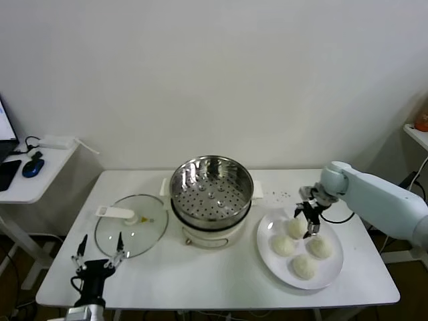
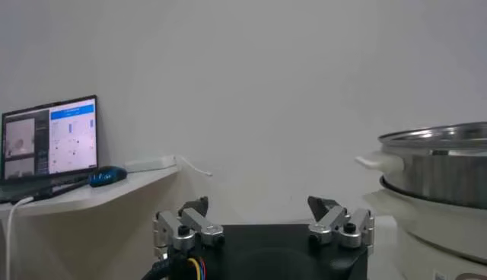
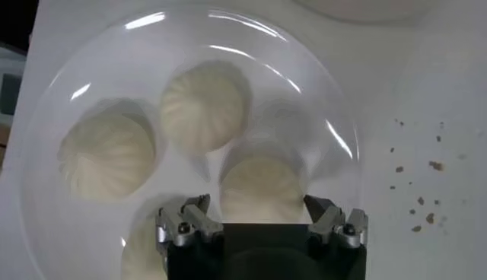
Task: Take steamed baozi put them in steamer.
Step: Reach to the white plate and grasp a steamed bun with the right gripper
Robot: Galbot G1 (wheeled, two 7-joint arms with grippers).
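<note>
Right gripper (image 1: 311, 222): hovering wide open, empty, straddling the nearest baozi (image 3: 262, 186) on the plate (image 1: 333, 273).
Baozi: all four sitting on the plate; steamer (image 1: 211, 190) waiting empty.
Risk: closing off-centre, squashing or nudging the soft bun into its neighbour.
Left gripper (image 1: 99, 253): idling open by the surface edge.

White wall (image 1: 214, 73) behind white table (image 1: 200, 281), side desk (image 1: 33, 180).
</note>
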